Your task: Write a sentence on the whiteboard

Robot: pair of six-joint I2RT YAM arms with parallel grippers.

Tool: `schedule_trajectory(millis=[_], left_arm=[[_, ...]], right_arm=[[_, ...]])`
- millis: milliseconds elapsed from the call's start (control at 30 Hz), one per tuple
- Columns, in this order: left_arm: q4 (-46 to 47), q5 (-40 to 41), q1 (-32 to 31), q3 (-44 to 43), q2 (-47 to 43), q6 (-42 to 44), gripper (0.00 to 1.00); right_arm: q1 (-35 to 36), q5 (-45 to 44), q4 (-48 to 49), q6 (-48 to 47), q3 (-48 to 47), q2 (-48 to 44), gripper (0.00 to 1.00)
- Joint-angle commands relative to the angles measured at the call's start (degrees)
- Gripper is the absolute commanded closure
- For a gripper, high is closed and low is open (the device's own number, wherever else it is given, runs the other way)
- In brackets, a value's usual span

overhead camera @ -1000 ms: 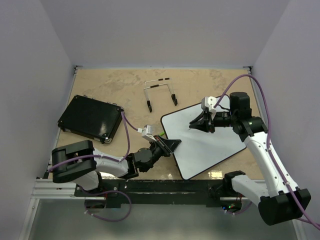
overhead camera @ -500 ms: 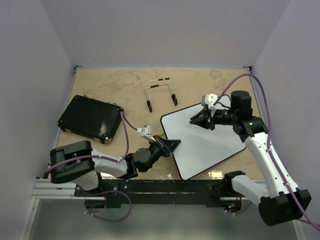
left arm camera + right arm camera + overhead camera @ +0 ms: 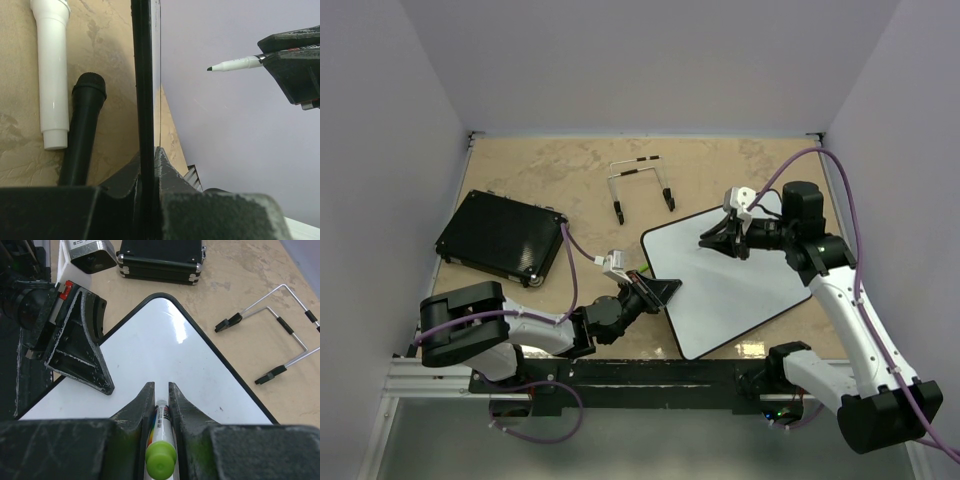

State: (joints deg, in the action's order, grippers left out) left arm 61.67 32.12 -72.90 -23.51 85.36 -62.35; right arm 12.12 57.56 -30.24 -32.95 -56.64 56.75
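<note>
The left gripper is clamping the edge of the whiteboard on the worktop, while the right gripper is pinching a green-capped marker over its surface.

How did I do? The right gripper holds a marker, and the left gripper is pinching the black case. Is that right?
Not quite. The left gripper is pinching the edge of the whiteboard, not the black case, which lies apart from it. The left wrist view shows the board's frame clamped in it. The right gripper does hold the marker.
</note>
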Motion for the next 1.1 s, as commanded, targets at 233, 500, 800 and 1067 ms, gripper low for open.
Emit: schedule_trajectory(millis=[233,500,800,1067], left_arm=[[2.2,-1.4,-0.6,-0.6,0.6,5.1,1.00],[2.2,-1.4,-0.5,-0.8,0.8,5.0,1.00],[2.3,-1.5,-0.5,-1.1,1.4,4.9,1.00],[2.4,-1.5,-0.5,-0.9,1.1,4.9,1.00]], right_arm=[[4.0,-0.3,7.1,6.5,1.7,-1.6,1.00],[5.8,-1.8,7.7,6.9,1.4,-1.4,1.00],[5.9,-2.3,7.7,6.5,1.2,-1.2,1.00],[5.9,-1.7,6.3,4.6,0.5,-0.9,1.00]])
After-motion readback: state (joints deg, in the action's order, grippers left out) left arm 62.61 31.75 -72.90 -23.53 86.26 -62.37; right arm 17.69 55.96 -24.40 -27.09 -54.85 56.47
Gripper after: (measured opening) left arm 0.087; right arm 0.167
